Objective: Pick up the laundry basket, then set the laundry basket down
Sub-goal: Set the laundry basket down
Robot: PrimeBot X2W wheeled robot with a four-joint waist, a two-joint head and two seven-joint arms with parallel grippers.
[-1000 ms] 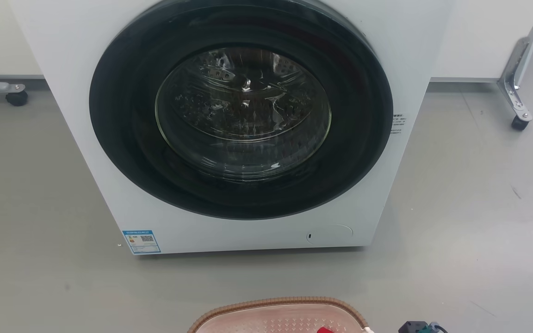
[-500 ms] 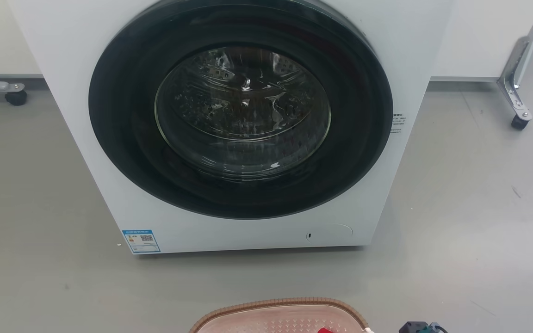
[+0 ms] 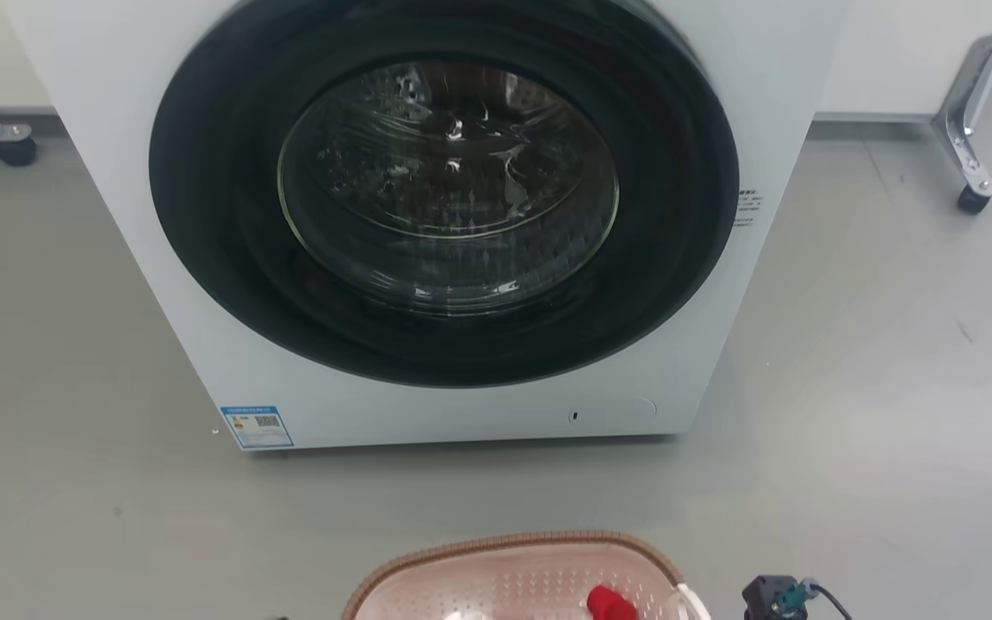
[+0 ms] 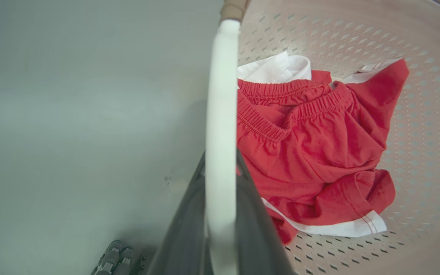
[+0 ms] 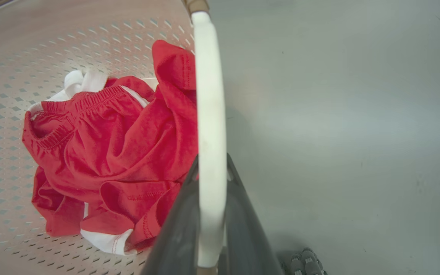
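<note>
Closest in, the left gripper (image 4: 221,164) has its jaws clenched on the left handle (image 4: 220,95) of the laundry basket (image 4: 414,114), one dark finger on either side of the white bar. The right gripper (image 5: 212,164) grasps the right handle (image 5: 209,95) in the same manner. Both handles stand upright and run well down between the fingers, which I judge a sound hold. Inside the basket a crumpled red garment (image 4: 319,152) with white trim lies partly over a white cloth (image 4: 277,68); it is bunched toward the middle, so the load should tip the basket little. Whether the base rests on the grey floor (image 4: 71,114) cannot be told. For the step in hand, which I take to be carrying toward set-down, both arms should travel level and together, descend straight, and release only once the base sits flat. The wrist views supply the grip and the contents, while the head view supplies placement. It shows the brown rim (image 3: 513,541) at the bottom edge, a strip of floor beyond it, then the white washer (image 3: 427,422) with its door shut, well apart from the basket. A small dark fitting (image 3: 776,596) with a cable sits just right of the basket, part of my own right wrist. Farthest off, a castered metal frame (image 3: 965,146) stands at right.
</note>
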